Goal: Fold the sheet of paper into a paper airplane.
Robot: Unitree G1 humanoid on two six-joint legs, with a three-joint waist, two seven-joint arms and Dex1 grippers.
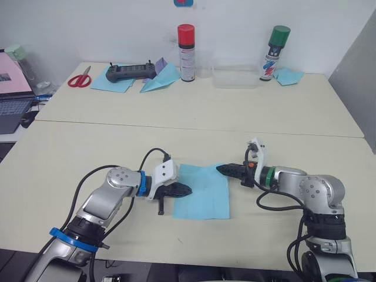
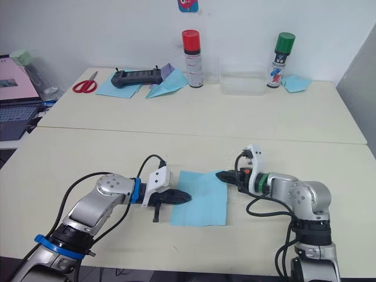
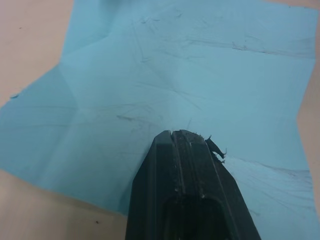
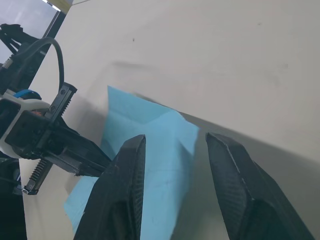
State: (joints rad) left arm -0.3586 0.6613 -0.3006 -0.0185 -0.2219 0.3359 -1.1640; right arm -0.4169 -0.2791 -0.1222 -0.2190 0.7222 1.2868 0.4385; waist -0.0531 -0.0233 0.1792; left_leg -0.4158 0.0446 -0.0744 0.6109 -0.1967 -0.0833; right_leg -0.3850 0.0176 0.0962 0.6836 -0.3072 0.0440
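The sheet of paper (image 1: 202, 192) is light blue and lies flat on the near table between my two grippers. Several crease lines cross it in the left wrist view (image 3: 150, 75). My left gripper (image 1: 188, 190) is shut, and its tip rests on the sheet's left part (image 3: 180, 134). My right gripper (image 1: 219, 170) is open at the sheet's far right corner. In the right wrist view that corner (image 4: 182, 131) lies just ahead of the gap between its fingers (image 4: 125, 175), with nothing held.
On the far table stand a red-capped spray can (image 1: 186, 51), a green-capped can (image 1: 275, 51) and a clear plastic box (image 1: 235, 77). Red scissors (image 1: 79, 78), a black controller (image 1: 130, 71), flat blue sheets (image 1: 114, 83) and a bigger blue dart (image 1: 160, 79) lie left. A laptop (image 1: 12, 100) sits at the far left.
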